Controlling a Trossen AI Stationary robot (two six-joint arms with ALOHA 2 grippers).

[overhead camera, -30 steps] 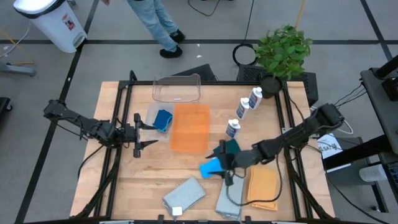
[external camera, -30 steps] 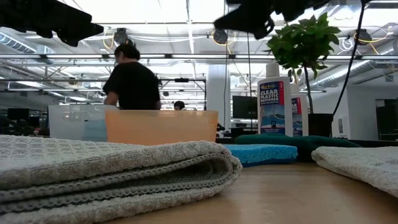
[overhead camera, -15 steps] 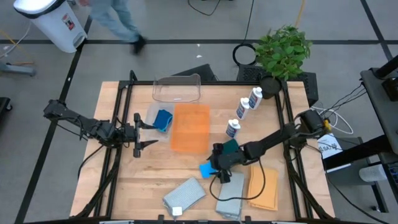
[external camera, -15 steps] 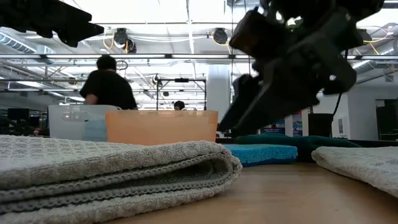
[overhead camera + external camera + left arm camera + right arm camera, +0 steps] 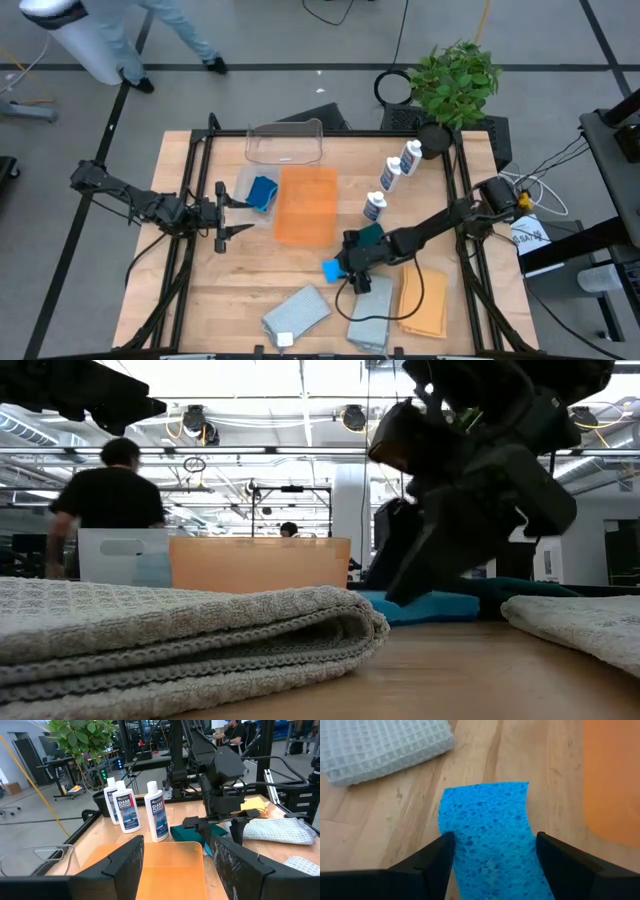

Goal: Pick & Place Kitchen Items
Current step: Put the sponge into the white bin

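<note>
Right claw down at the surface, fingers apart astride the blue sponge, at 5 o'clock off the orange bin. Left claw apart, empty, hovering at 9 o'clock.

On the wooden table, bare boards lie open along the front left corner. The centre is crowded: an orange tub stands beside the clear tub, three bottles line the right side, and the right arm crosses toward a blue sponge. Grey cloths and an orange cloth block the front edge.
</note>
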